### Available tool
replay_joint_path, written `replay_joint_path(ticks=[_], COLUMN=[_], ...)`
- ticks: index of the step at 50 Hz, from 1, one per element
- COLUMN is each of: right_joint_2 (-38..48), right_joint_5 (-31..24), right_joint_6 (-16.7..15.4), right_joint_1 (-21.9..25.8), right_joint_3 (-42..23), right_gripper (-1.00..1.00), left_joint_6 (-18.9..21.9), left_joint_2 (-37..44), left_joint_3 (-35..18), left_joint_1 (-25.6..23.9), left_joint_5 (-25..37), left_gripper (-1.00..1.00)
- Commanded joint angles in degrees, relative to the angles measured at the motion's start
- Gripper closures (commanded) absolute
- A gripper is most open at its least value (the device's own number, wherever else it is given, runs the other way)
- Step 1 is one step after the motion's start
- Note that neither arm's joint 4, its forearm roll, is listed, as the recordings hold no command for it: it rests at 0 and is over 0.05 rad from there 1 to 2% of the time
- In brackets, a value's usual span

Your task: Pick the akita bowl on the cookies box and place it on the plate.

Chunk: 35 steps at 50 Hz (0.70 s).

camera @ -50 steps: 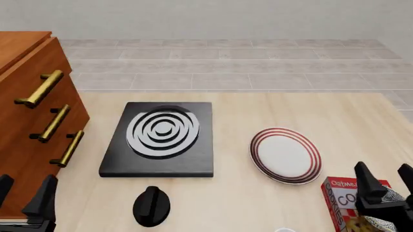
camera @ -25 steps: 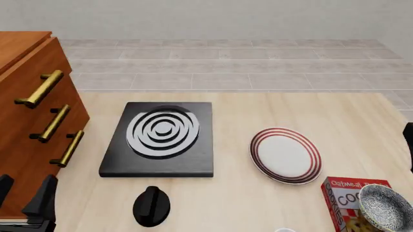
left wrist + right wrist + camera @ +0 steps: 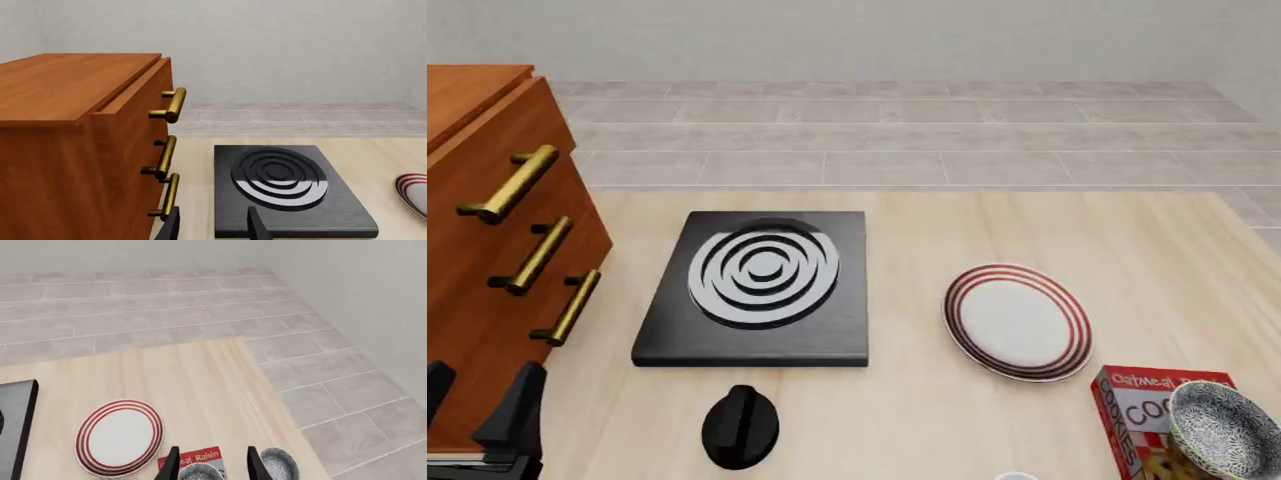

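Note:
The akita bowl [image 3: 1224,430], dark and speckled, sits on the red cookies box [image 3: 1141,400] at the table's near right corner. In the right wrist view the akita bowl [image 3: 199,473] shows far below, between the fingers, resting on the cookies box [image 3: 197,457]. My right gripper [image 3: 212,467] is open and holds nothing; it is outside the front view. The plate [image 3: 1017,320], white with red rings, lies left of and beyond the box, and shows as the plate [image 3: 120,437] in the right wrist view. My left gripper [image 3: 478,400] is open at the near left, beside the cabinet.
A black stove [image 3: 761,285] with grey rings lies centre left, with a black knob-shaped object [image 3: 741,427] in front of it. A wooden cabinet [image 3: 494,250] with brass handles stands at the left. A second speckled bowl [image 3: 280,462] rests beside the box.
My right gripper, which straddled the bowl a second ago, has pulled away and left the front view. The bowl stays on the box. The left arm has not moved.

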<state>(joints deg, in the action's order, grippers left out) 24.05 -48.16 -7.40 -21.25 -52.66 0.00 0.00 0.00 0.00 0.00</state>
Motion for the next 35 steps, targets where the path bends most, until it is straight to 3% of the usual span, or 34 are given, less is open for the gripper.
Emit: replay_joint_path(ticks=[1,10,14,23,27,35], right_joint_2=[0.9,1.5,1.1,1.3,1.3,1.8], right_joint_5=[-4.0,-5.9,-7.1,-5.8,-5.8,-4.5], right_joint_6=[-1.8,-2.5,-0.1,-0.5,1.9,0.7], right_joint_1=[-7.3,-10.8,-10.5,-12.9,-13.0,-14.9], right_joint_3=[-3.1,-3.5,-2.4,-0.1,1.9,5.0], right_gripper=[-1.00,-1.00,-1.00,-1.00,-1.00,-1.00], left_joint_6=[0.0,0.0,0.0,0.0,0.0,0.0], left_joint_2=[0.0,0.0,0.0,0.0,0.0,0.0], left_joint_3=[0.0,0.0,0.0,0.0,0.0,0.0], left_joint_1=[0.0,0.0,0.0,0.0,0.0,0.0], left_joint_5=[0.0,0.0,0.0,0.0,0.0,0.0], left_gripper=[-1.00,-1.00,-1.00,-1.00,-1.00,-1.00])
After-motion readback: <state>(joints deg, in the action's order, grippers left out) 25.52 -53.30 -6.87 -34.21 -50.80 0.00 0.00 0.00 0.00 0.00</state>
